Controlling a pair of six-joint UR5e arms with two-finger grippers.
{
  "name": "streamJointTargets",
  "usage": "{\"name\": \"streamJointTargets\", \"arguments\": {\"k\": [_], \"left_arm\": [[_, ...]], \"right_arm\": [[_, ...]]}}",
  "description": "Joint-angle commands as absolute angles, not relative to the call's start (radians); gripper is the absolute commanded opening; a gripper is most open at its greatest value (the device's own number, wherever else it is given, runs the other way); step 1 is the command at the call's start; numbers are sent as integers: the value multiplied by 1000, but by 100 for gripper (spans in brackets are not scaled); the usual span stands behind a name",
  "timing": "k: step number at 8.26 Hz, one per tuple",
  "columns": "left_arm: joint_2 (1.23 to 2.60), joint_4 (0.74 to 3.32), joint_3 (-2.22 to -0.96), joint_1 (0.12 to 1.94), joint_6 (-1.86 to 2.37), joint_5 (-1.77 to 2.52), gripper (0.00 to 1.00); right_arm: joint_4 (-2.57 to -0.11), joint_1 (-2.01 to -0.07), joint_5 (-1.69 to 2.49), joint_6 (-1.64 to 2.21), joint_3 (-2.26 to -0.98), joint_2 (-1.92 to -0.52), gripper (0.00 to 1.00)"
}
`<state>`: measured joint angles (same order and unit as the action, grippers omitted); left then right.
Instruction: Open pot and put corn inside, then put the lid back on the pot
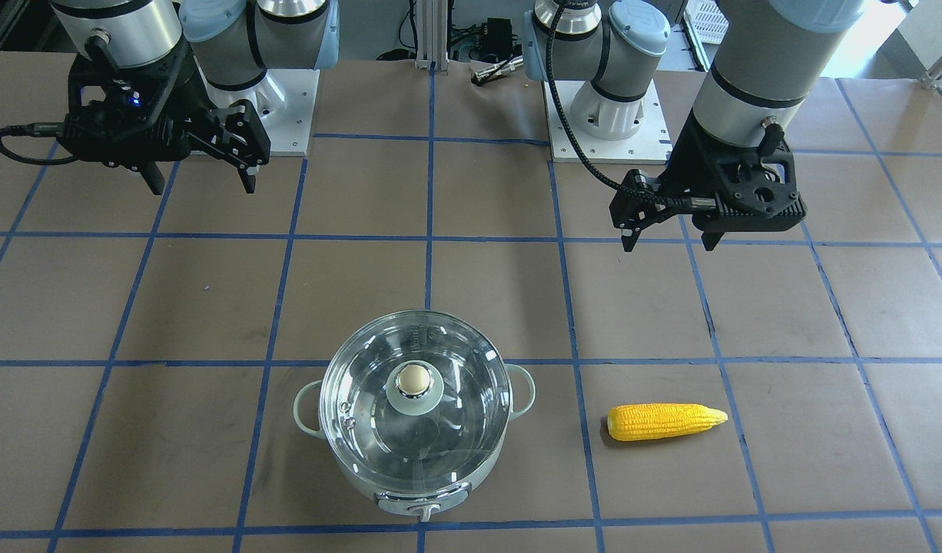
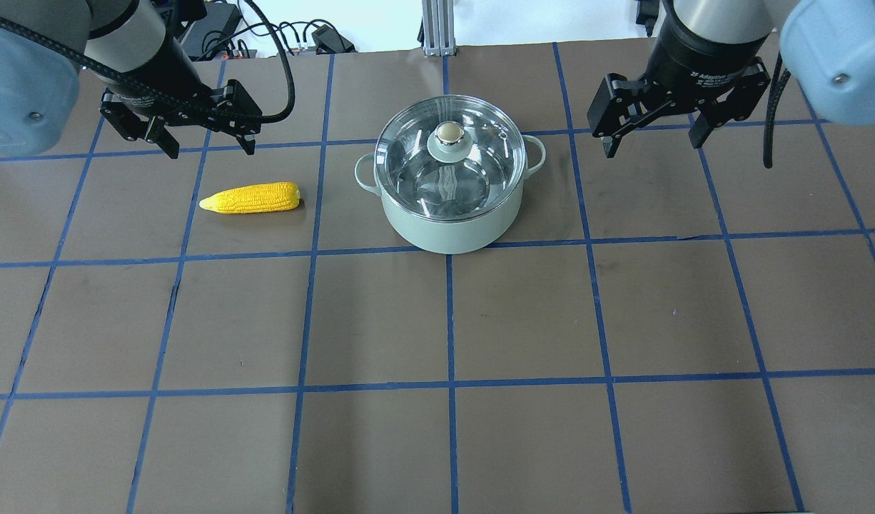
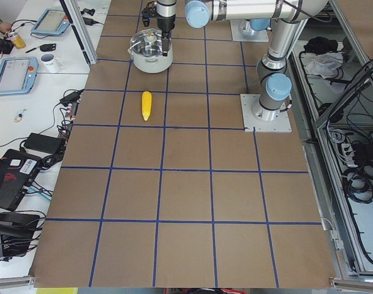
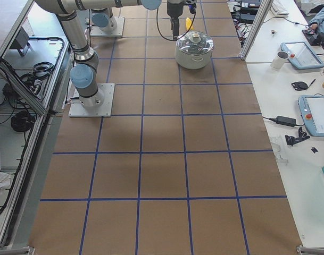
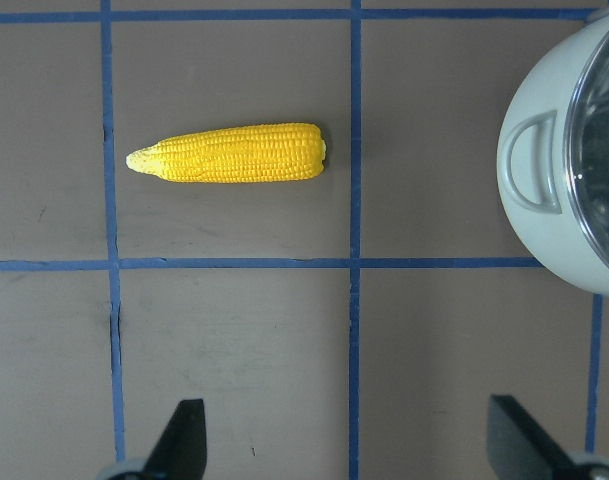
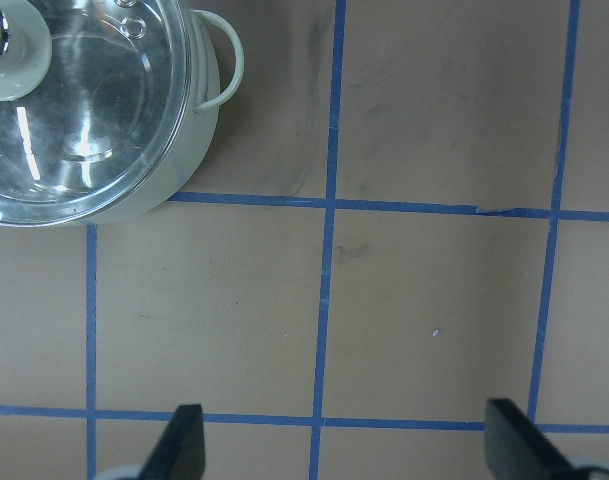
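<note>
The pale mint-green pot [image 2: 448, 230] stands on the table with the clear glass lid [image 2: 413, 165] on it, its beige ball knob [image 2: 449, 133] on top. The yellow corn [image 2: 252, 198] lies on the table to the pot's left, pointed end away from the pot. My left gripper [image 2: 213, 151] is open and empty, hovering above and just behind the corn [image 5: 234, 153]. My right gripper [image 2: 651, 148] is open and empty, hovering to the right of the pot. The right wrist view shows the pot [image 6: 169, 198] and lid [image 6: 84, 110] at the top left.
The table is covered in brown paper with a blue tape grid [image 2: 448, 321]. Both arm bases [image 1: 605, 115] stand at the table's robot side. Cables and boxes [image 2: 316, 36] lie beyond the far edge. A side table with tablets and a mug [image 3: 48, 60] stands along the table's far edge.
</note>
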<state>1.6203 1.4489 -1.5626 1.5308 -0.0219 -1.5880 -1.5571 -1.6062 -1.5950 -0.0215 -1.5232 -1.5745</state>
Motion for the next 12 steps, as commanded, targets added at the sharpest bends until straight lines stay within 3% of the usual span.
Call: {"name": "streamJointTargets", "arguments": {"k": [1, 12], "left_arm": [[1624, 1437, -1559, 1499, -267, -1588, 100], [1839, 1287, -1560, 1347, -1268, -1578, 100]], "right_arm": [[-1577, -1608, -1589, -20, -1525, -1572, 100], [-1580, -1609, -1608, -52, -1526, -1572, 100]]}}
